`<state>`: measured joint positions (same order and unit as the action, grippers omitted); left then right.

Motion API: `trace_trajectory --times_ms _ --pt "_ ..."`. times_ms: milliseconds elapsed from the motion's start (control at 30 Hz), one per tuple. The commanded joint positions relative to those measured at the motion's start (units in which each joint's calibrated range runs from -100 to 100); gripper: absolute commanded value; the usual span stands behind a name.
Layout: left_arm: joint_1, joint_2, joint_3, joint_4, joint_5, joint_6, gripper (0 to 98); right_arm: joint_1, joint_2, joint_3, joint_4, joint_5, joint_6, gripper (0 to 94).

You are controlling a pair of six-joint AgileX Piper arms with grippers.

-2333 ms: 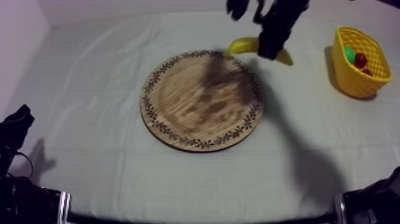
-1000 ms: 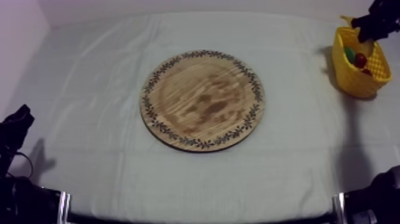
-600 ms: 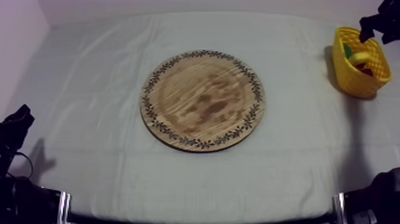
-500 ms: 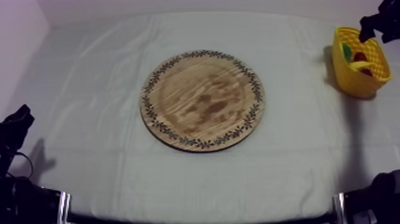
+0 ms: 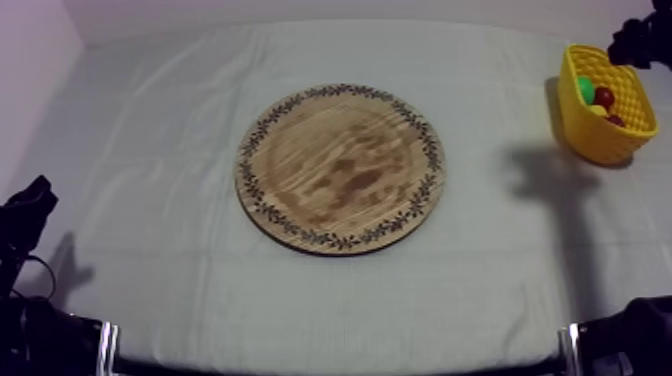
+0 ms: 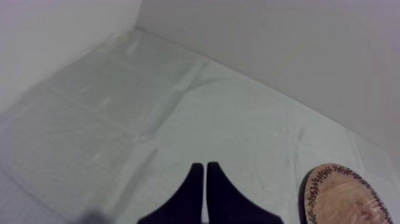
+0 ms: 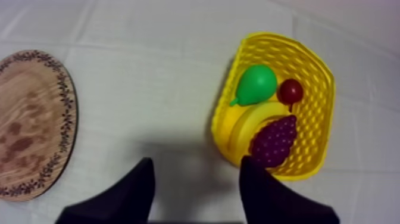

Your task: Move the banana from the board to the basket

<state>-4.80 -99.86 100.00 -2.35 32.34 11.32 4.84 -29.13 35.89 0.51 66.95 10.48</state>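
top view: round wooden board (image 5: pixel 340 170) with a patterned rim lies flat at the centre of the frame on the counter (image 5: pixel 150 110), which is covered by a grey-white cloth (image 5: pixel 480 290). yellow basket (image 5: pixel 603 108) sits at the upper right of the frame, well apart from the board. right arm (image 5: pixel 642 40) is a black shape in the upper right corner, just past the basket's far rim. a soft shadow (image 5: pixel 545 165) lies on the cloth left of the basket.

right wrist view: right claw (image 7: pixel 196 170) hangs over the cloth beside the basket, fingers spread wide, nothing between them. banana (image 7: pixel 250 122) is inside the basket, lying curved across its middle. green pear (image 7: pixel 257 83) rests against the banana on one side. bunch of grapes (image 7: pixel 275 142), dark purple, touches it on the other. small red fruit (image 7: pixel 290 91) sits just beside the pear, near the grapes. all four lie within the basket walls.

left wrist view: left claw (image 6: pixel 202 176) over the cloth, fingers pressed together into a narrow wedge, gripping nothing. the board's rim is near, apart from the fingertips.
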Motion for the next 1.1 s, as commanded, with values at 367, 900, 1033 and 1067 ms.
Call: trace_trajectory --times_ms 367,900,1033,1067 --pt "0.0 0.0 0.0 -0.02 0.0 0.0 0.1 -6.1 -32.2 32.2 0.6 -13.6 -3.9 5.4" --pt "0.0 0.0 0.0 -0.02 0.0 0.0 0.1 -7.6 -56.4 60.4 -1.1 -24.7 -4.0 0.3" --pt "0.0 0.0 0.0 -0.02 0.0 0.0 0.1 -7.4 -58.8 62.3 -1.7 -25.3 -5.0 0.2" --pt "0.0 0.0 0.0 -0.02 0.0 0.0 0.1 -7.3 -59.2 62.4 -1.8 -25.5 -5.5 0.2"
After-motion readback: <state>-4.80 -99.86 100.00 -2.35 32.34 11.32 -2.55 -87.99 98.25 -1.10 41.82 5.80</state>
